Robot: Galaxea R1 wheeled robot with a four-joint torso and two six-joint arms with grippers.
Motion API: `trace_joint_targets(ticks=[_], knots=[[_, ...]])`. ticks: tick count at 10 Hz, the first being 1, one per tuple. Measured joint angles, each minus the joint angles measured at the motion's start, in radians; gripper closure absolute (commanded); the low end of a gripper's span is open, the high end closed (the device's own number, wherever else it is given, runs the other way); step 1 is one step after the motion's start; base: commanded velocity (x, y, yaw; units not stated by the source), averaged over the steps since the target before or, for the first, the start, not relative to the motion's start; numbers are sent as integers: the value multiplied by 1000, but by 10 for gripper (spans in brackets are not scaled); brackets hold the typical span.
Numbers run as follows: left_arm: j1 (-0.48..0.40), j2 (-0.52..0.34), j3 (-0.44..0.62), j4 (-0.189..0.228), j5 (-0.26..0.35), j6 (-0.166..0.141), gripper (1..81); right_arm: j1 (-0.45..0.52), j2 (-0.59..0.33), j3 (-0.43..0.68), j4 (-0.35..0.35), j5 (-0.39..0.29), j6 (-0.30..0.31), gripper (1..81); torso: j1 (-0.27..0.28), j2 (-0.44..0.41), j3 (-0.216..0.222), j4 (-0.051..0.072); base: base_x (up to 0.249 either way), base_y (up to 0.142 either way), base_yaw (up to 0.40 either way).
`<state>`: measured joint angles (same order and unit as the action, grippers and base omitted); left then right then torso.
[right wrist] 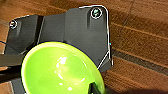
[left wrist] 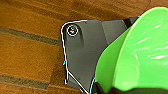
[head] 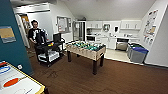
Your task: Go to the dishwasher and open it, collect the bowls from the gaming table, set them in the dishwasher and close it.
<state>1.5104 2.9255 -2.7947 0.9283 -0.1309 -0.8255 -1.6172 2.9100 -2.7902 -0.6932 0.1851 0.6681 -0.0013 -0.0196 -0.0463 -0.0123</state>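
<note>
- Green bowl (left wrist: 135, 52): smooth, glossy plastic, round with a flared rim and bright highlights on its inner wall; shows large in the left wrist view, tilted, over the dark robot plate and the wood floor (left wrist: 27, 50). A dark part meets its lower edge; whether the left fingers are clamped on it cannot be told.
- Yellow-green bowl (right wrist: 62, 68): shiny, shallow, circular, with a paler ring at its base; shows in the right wrist view mouth toward the camera, over the robot plate. A dark piece crosses its rim at one edge; the state of the right fingers cannot be told.
- Floor: dark brown wood planks with darker seams running across.
- Gaming table (head: 18, 83): glossy white top with orange-red and blue markings, yellow edge; near corner of the head view, on the robot's left.
- Dishwasher (head: 122, 44): brushed metal front, rectangular, set under the white counter at the far kitchen wall; appears closed, though it is small at this range.
- Foosball table (head: 86, 50): pale wood box, green field, dark legs; mid-room.
- Black cart (head: 48, 52): tiered, wheeled, left of the foosball table, carrying small items.
- Person (head: 35, 33): in a dark top, standing behind the cart.
- Blue-lidded grey bins (head: 137, 53): boxy, by the right wall.
</note>
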Motion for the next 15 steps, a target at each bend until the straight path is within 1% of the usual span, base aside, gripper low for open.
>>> trace_joint_targets(ticks=[1,3,5,12,15], knots=[[0,0,0,0,0,0,811,-1,0,0,0,-1,0,811,0,0,0,0,0,0,-339],[0,0,0,0,0,10,811,-1,3,-1,0,-1,0,811,0,0,0,0,0,0,-339],[1,0,0,0,0,11,811,-1,19,-1,-1,0,0,811,0,0,0,0,0,0,-339],[0,0,0,0,0,10,811,-1,13,-1,-8,-4,0,811,0,0,0,0,0,0,-321],[-3,0,0,-1,-2,10,811,-4,14,-1,-11,-5,0,811,0,0,0,0,0,-20,-46]])
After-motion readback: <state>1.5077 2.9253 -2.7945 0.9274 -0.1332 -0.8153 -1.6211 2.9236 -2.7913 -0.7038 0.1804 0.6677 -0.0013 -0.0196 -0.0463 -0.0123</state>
